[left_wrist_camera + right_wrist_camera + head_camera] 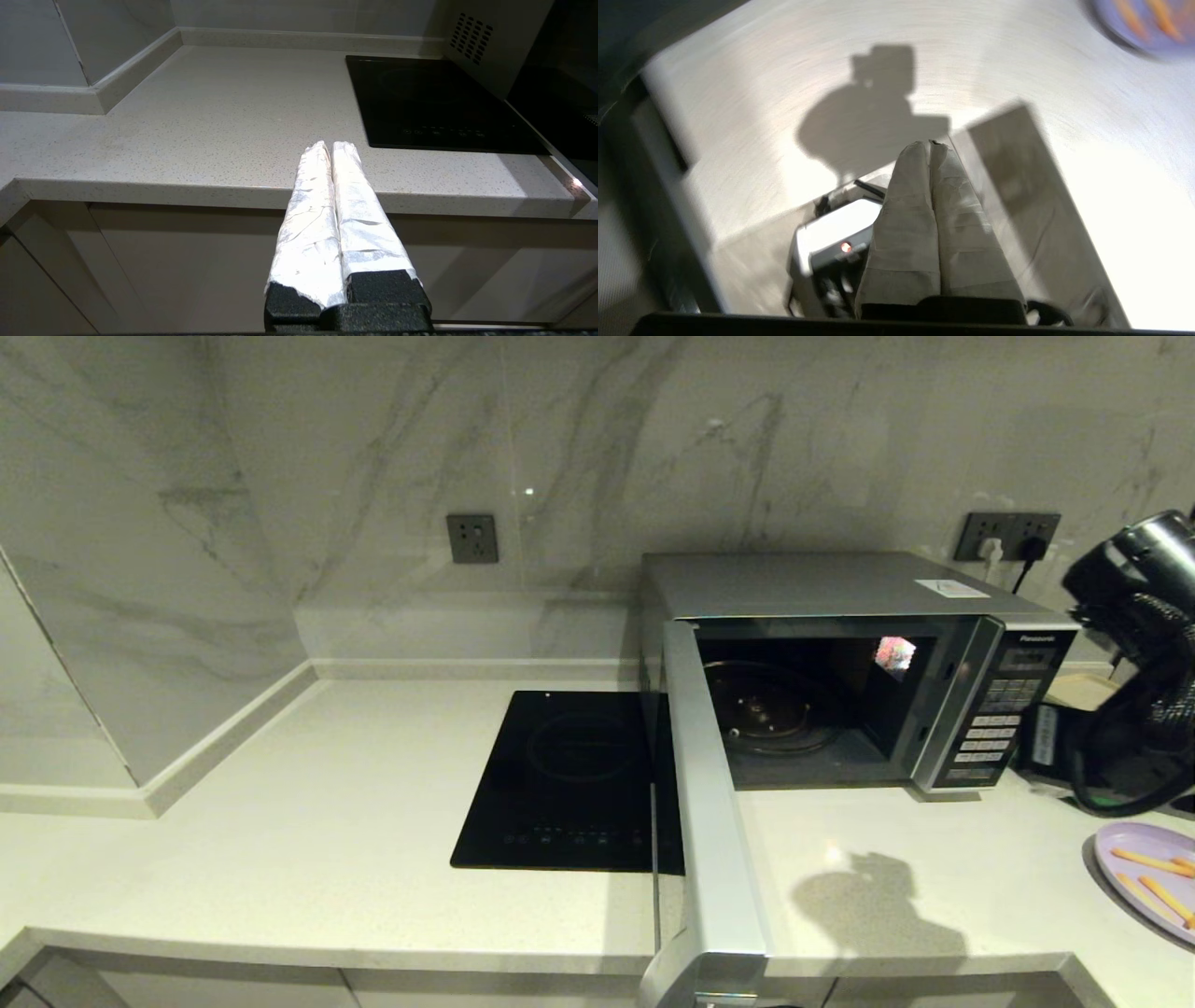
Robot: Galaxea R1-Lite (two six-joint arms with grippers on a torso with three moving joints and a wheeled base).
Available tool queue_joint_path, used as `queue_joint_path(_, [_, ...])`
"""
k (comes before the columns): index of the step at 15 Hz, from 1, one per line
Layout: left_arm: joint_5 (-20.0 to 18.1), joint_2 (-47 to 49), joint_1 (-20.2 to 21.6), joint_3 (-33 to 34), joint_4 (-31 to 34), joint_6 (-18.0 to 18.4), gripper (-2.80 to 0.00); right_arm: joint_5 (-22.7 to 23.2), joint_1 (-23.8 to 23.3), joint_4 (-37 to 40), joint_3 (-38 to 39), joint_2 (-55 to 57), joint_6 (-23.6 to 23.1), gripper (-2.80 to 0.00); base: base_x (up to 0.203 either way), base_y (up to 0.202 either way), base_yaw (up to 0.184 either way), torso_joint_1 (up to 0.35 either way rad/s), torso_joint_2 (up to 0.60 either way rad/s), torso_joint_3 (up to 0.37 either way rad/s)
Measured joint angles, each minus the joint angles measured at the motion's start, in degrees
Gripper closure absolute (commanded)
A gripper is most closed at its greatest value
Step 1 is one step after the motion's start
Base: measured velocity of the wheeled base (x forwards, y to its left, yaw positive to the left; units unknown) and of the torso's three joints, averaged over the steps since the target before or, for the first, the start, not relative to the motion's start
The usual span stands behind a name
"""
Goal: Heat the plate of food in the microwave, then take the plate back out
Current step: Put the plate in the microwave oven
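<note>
Silver-grey boxy microwave (840, 672), centre right of the head view: door swung wide, dark cavity vacant, ready for loading. Round lilac plate of orange food sticks (1150, 877), lower right edge, on pale stone counter (327, 821). Right gripper (931, 144), fingers together, empty, above counter; left gripper (329, 147), fingers together, parked before counter edge.

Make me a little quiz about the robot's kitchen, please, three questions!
1. True or false: the microwave door stands open.
2. Where is the plate of food? A) inside the microwave B) on the counter, to the microwave's right C) on the black cooktop
3. Fill in: the right pincer is shut and holds ____.

Key: 1 true; 2 B; 3 nothing.
</note>
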Motion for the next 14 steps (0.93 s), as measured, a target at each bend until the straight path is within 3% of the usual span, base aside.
queue_joint_path(3, [0.0,0.0,0.0,0.0,0.0,0.0,0.0,5.5,-18.2,1.8,3.5,-1.2,-0.2,-2.8,0.0,0.0,0.0,0.0,0.0,0.0])
queue_joint_path(4, [0.0,0.0,0.0,0.0,0.0,0.0,0.0,8.4,-22.4,2.3,4.7,-0.9,0.0,-2.8,0.0,0.0,0.0,0.0,0.0,0.0])
queue_joint_path(6, [0.1,0.0,0.0,0.0,0.0,0.0,0.0,11.8,-27.0,2.5,6.0,1.0,1.3,-2.8,0.0,0.0,0.0,0.0,0.0,0.0])
queue_joint_path(9, [0.1,0.0,0.0,0.0,0.0,0.0,0.0,12.2,-31.3,2.5,6.0,6.8,4.4,-2.8,0.0,0.0,0.0,0.0,0.0,0.0])
queue_joint_path(14, [0.0,0.0,0.0,0.0,0.0,0.0,0.0,16.9,-45.0,2.7,0.7,13.6,5.1,-2.8,0.0,0.0,0.0,0.0,0.0,0.0])
